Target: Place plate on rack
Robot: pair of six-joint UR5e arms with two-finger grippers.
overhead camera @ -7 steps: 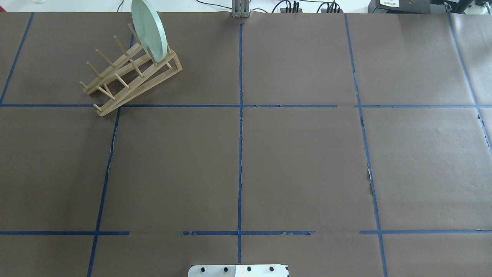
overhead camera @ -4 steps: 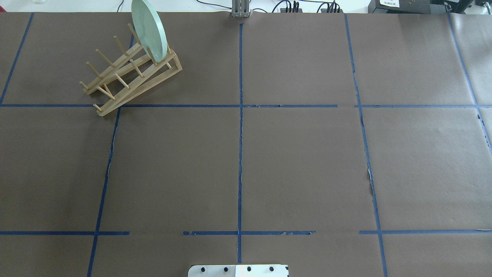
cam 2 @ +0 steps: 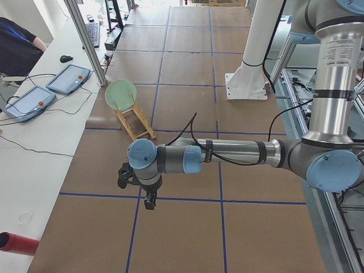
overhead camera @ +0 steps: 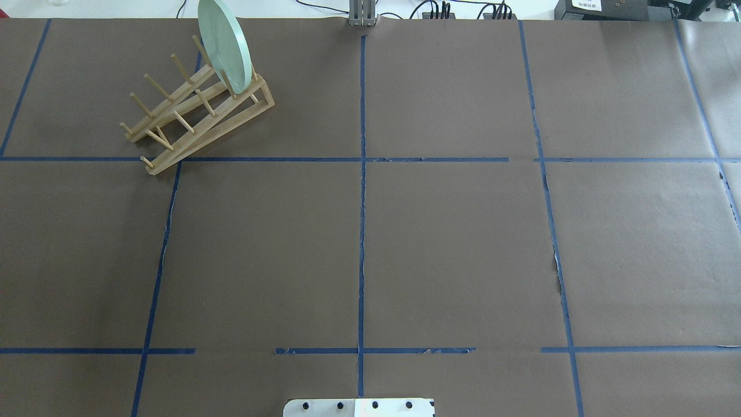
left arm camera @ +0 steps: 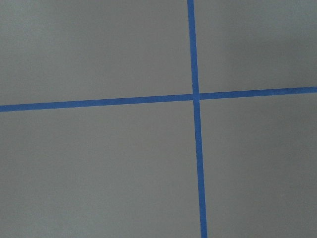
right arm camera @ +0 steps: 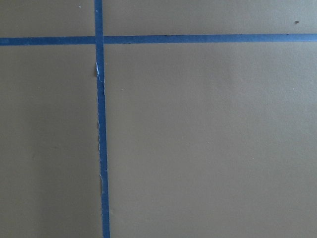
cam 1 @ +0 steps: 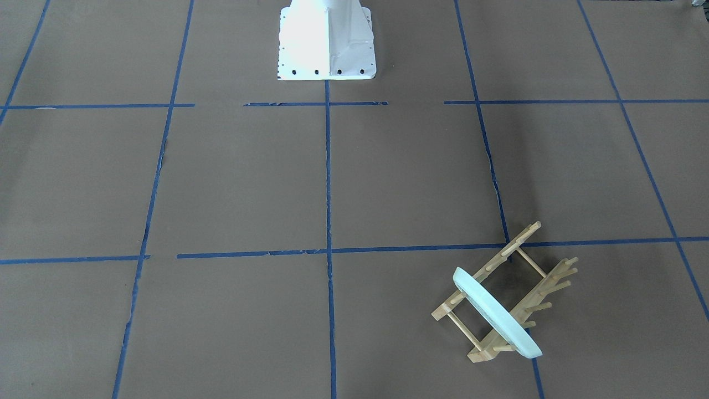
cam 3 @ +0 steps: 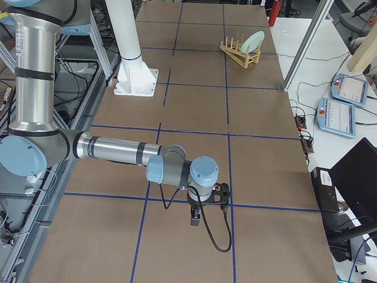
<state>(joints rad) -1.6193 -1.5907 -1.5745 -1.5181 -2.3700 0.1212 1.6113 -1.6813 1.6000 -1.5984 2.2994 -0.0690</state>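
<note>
We start with the left gripper. It hangs from the big near arm in the left side view, low and a bit left of the middle. It points down at the table. We see it only from the side, so we cannot tell if its fingers are apart or together.

The right gripper hangs the same way in the right side view, low in the middle, over a line of blue tape. We cannot tell how wide it is either.

Both wrist cameras show only brown paper and a cross of blue tape.

Both grippers are well apart from the plate. The plate is pale green and round. It stands on its edge in the rack, between the pegs, at the rack's upper right end. Rack and plate sit in the upper left of the overhead view. In the front view the rack is at the lower right, and the plate lies across it near its lower left end.

The white base is at the top middle of the front view.
</note>
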